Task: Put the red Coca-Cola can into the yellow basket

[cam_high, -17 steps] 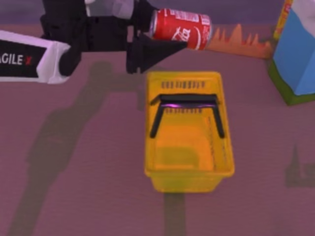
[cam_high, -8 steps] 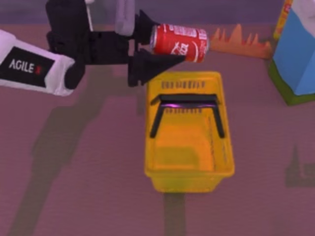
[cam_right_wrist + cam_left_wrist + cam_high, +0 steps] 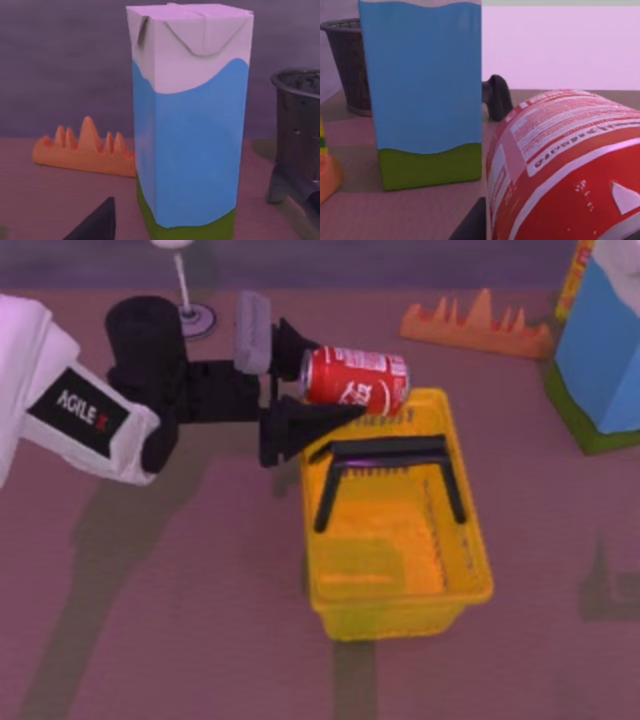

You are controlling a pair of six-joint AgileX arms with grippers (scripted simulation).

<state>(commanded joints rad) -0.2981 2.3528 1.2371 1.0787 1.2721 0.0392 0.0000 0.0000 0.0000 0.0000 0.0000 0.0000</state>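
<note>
Red Coca-Cola can [image 3: 357, 381] with a smooth, glossy printed metal skin, held over the far rim of the yellow basket [image 3: 470, 540], which looks like shiny slotted plastic. Its handle [image 3: 388, 449] is matt black. Right of the basket, a smooth paper-like carton [image 3: 605, 350]; just left of the carton, a matt orange spiked rack [image 3: 478, 325]

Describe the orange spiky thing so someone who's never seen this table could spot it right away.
Start at the yellow basket mid-table, then look beyond it toward the tall blue and white carton at the table's right. Just left of that carton lies the orange rack: low, flat, and the only thing with a row of pointed spikes.
</note>
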